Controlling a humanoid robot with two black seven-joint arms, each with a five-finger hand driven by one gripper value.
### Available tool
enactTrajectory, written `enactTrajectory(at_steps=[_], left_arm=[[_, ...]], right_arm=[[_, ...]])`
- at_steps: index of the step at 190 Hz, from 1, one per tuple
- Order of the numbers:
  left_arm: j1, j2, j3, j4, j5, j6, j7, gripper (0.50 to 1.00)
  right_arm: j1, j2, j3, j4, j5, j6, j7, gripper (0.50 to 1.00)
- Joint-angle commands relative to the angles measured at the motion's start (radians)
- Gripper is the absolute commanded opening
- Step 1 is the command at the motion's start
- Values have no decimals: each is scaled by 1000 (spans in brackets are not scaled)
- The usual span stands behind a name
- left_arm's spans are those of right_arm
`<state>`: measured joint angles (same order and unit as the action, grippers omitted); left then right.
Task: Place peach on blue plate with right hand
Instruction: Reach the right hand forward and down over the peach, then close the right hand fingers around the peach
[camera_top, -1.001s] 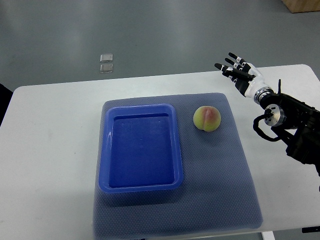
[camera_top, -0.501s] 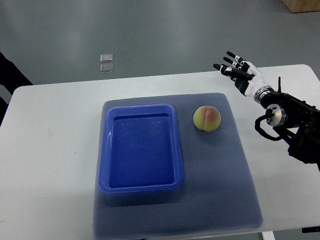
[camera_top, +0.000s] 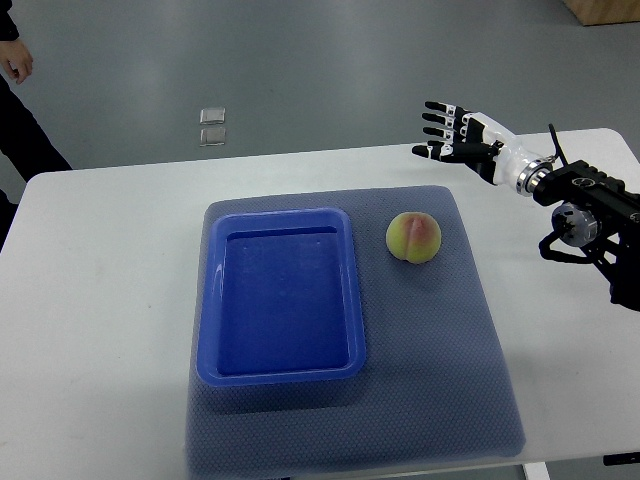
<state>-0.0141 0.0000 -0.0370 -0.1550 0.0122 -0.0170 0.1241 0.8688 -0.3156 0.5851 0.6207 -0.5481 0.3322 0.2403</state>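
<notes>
Robot hand (camera_top: 462, 140), the right one, reaches in from the right edge of the picture on a black arm and hovers above the far right part of the tabletop (camera_top: 100, 300). Its fingers (camera_top: 438, 118) are spread and stretched out toward the left, released, holding nothing and touching nothing. It sits well apart from the peach, which lies nearer and to the left of it.

Nearest the camera, a grey-blue mat (camera_top: 440, 380) covers the middle of the white tabletop and runs almost to its near edge. On the left half of the mat rests a blue plate (camera_top: 208, 330), a rectangular tray with raised walls and rounded corners. Nothing lies inside it.

Just beyond the plate's far right corner, the peach (camera_top: 414, 237) rests on the mat, yellow-green with a pink blush. It is near the plate's right wall but not touching it, toward the mat's far right corner.

Past the far edge of the tabletop is grey floor, with two small pale squares (camera_top: 212, 126) lying on it. At the far left corner of the picture a person's hand (camera_top: 15, 68) and dark sleeve show.
</notes>
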Motion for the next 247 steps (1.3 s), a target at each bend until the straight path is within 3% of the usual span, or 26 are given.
enactTrajectory(at_steps=[1, 34, 35, 86, 133, 247], left_arm=[[0, 0, 0, 2, 0, 0, 0, 1000], [0, 0, 0, 0, 0, 0, 0, 1000], [0, 0, 0, 0, 0, 0, 0, 1000], [0, 0, 0, 0, 0, 0, 0, 1000], [0, 0, 0, 3, 0, 0, 0, 1000], [0, 0, 0, 0, 0, 0, 0, 1000]], right_arm=[[38, -42, -25, 28, -142, 82, 1, 926], [108, -100, -103, 97, -257, 151, 4, 926], [137, -121, -151, 134, -283, 162, 4, 926], [275, -186, -390, 320, -480, 162, 4, 926], [303, -160, -419, 323, -806, 157, 37, 926], [309, -92, -490, 258, -957, 99, 37, 924]])
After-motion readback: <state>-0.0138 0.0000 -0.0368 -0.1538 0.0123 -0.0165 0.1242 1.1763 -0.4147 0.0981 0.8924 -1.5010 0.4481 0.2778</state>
